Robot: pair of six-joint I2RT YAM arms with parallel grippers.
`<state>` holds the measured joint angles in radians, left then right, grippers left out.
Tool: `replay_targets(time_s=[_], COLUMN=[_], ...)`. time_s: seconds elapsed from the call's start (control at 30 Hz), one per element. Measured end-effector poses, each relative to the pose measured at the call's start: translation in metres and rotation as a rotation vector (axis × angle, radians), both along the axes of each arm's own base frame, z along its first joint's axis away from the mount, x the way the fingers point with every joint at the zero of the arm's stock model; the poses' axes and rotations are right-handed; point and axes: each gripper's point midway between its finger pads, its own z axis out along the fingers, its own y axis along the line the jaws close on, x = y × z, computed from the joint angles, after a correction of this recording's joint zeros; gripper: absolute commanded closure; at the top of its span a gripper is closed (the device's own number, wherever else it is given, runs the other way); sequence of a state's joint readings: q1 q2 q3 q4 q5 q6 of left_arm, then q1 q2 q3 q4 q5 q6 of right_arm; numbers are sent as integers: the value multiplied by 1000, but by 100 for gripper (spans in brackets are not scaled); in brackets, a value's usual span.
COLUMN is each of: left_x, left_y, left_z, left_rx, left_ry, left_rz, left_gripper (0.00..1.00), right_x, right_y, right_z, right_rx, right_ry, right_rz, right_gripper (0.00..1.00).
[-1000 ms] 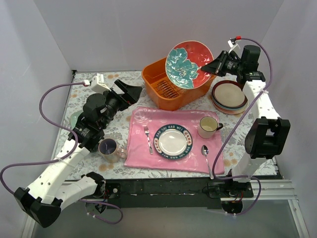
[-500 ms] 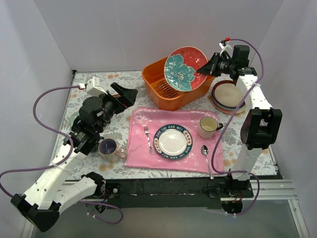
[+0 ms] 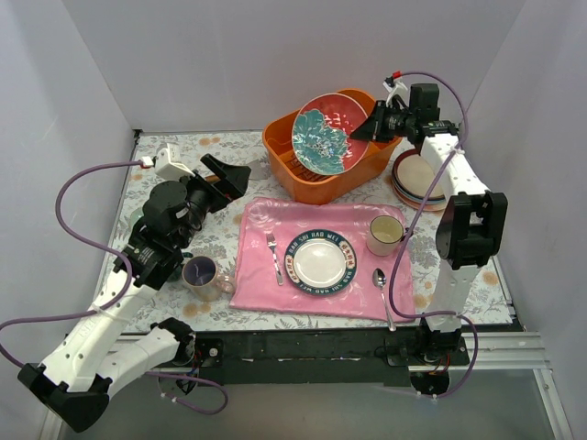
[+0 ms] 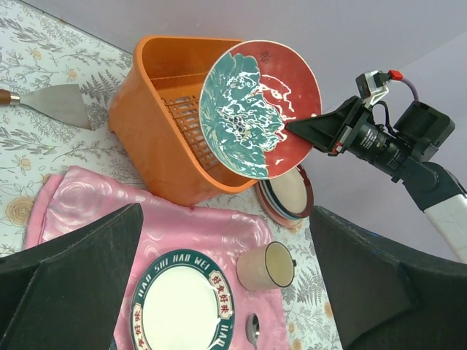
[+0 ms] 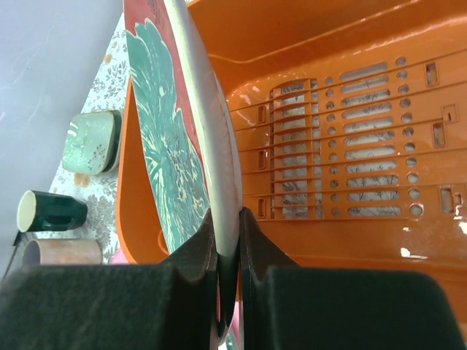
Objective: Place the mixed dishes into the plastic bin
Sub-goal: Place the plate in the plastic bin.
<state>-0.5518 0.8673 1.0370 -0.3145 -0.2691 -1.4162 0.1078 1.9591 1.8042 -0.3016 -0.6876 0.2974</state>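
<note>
Teal plate in R claw, over bin

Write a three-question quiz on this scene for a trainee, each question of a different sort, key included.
1. True or false: the right pincer is shut on the rim of the teal floral plate.
2. Fill in: the left pincer is ___ and holds nothing.
3. Where is the plate? A. lying flat inside the orange bin; B. held on edge over the bin; C. gripped by the left pincer.

Key: 1 true; 2 open; 3 B.
</note>
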Motion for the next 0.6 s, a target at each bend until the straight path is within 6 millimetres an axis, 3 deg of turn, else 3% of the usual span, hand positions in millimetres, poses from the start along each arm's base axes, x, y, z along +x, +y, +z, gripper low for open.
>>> replay_targets(time_s=[0.17, 0.6], left_x=[0, -6], left_y=[1, 6], left_z=[0, 1], left_rx=[0, 3], left_ry=[-2, -2], left_rz=[5, 12], left_gripper=[2, 2], right_x=[7, 16], right_y=[8, 27], right_z=[-3, -33], right_rx=[-32, -97], right_ry=[-37, -42], right_rz=[15, 49], right_gripper=[99, 99])
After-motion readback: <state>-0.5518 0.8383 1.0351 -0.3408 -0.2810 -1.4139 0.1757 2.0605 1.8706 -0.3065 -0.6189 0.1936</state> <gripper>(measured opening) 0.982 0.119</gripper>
